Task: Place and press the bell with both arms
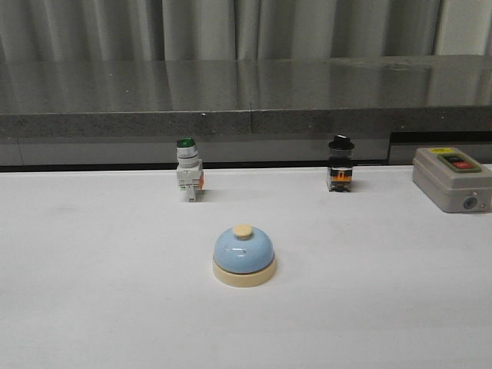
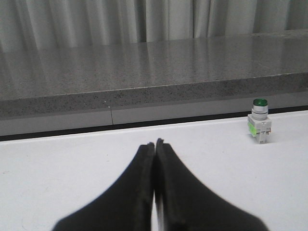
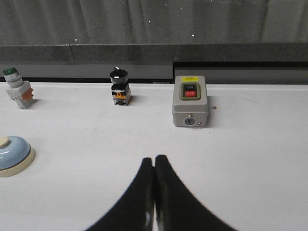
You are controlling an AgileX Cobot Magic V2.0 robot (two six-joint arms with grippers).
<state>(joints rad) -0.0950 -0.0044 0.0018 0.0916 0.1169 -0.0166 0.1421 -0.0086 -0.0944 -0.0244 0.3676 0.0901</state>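
White table [image 1: 92, 292], grey counter behind. The bell [image 1: 244, 257] sits centre, upright, untouched; green switch [image 1: 188, 178] at its eleven o'clock. Left gripper [image 2: 155, 144] and right gripper [image 3: 154, 159] both pinched together, empty. Best to open wide and grip low around the base.

A: How does the left gripper [image 2: 155, 144] stand?

B: Its two black fingers are pressed together, tips touching, nothing between them, and it is held well above the white table.

A: And the right gripper [image 3: 154, 159]?

B: The same: fingers closed tip to tip, empty. Neither arm shows in the front view.
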